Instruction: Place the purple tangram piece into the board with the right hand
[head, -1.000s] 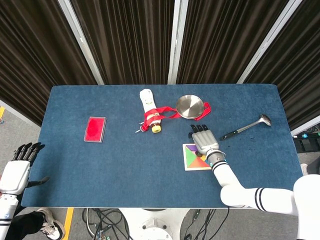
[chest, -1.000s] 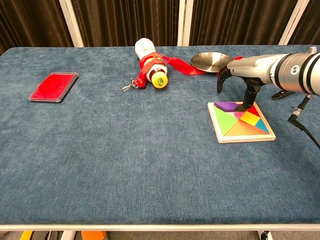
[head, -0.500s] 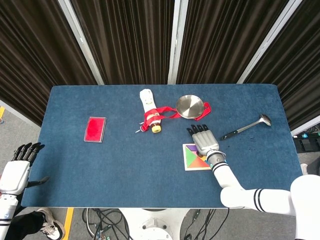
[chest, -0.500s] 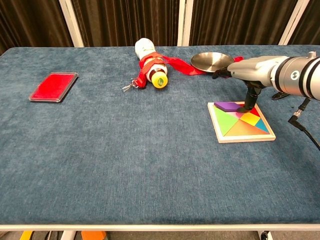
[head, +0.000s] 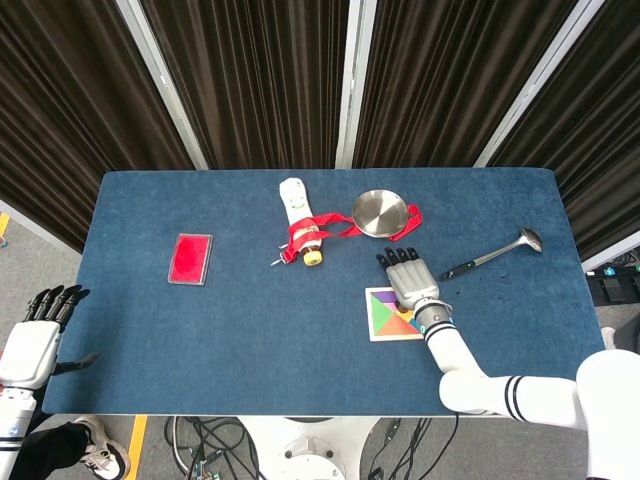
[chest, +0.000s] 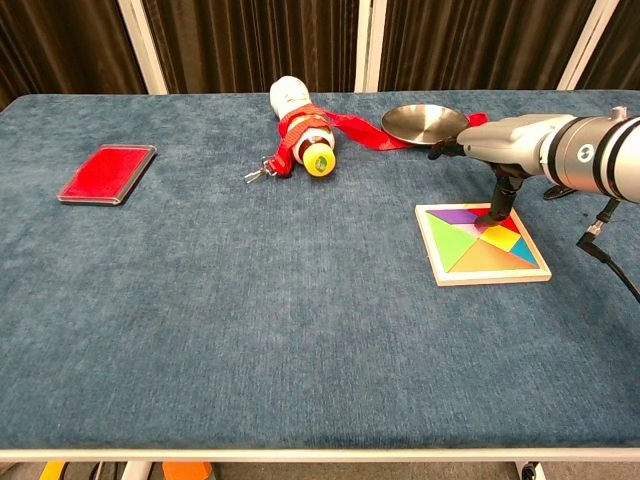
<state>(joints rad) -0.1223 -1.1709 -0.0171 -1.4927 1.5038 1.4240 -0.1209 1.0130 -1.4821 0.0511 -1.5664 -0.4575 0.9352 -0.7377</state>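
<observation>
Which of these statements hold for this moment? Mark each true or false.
1. The purple piece lies flat inside the tangram board. True.
2. The right hand is over the board, one finger reaching down to it. True.
3. The red case sits on the board. False: it lies far off on the table's left side.
4. The bottle stands upright. False: it lies on its side, a red strap around it.
5. The left hand is holding the ladle. False: it is off the table's edge, holding nothing.
</observation>
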